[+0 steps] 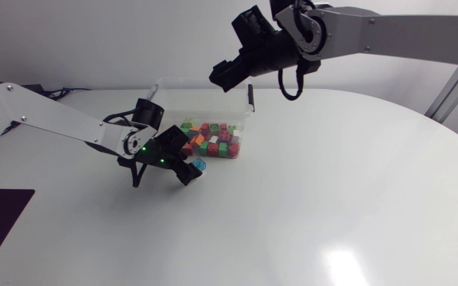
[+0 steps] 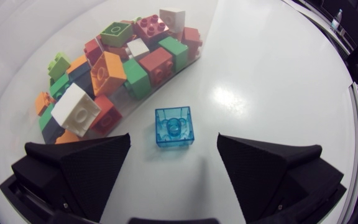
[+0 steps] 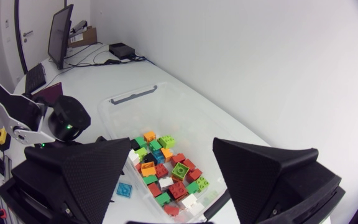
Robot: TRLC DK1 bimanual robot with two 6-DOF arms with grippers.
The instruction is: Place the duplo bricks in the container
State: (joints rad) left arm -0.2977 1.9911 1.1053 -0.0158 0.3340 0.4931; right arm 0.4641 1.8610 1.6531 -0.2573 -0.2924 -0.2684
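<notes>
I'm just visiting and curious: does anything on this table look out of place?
One translucent blue duplo brick lies on the table outside the clear container, between the left arm's open fingers; the other bricks are inside.

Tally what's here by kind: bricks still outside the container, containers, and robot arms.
Loose blue duplo brick: 1
Clear container: 1
Arms, left arm and right arm: 2
Total: 4

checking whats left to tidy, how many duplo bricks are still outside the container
1: a clear blue brick on the table beside the container, between the left gripper's open fingers, not touching them. More could be hidden from view.
</notes>
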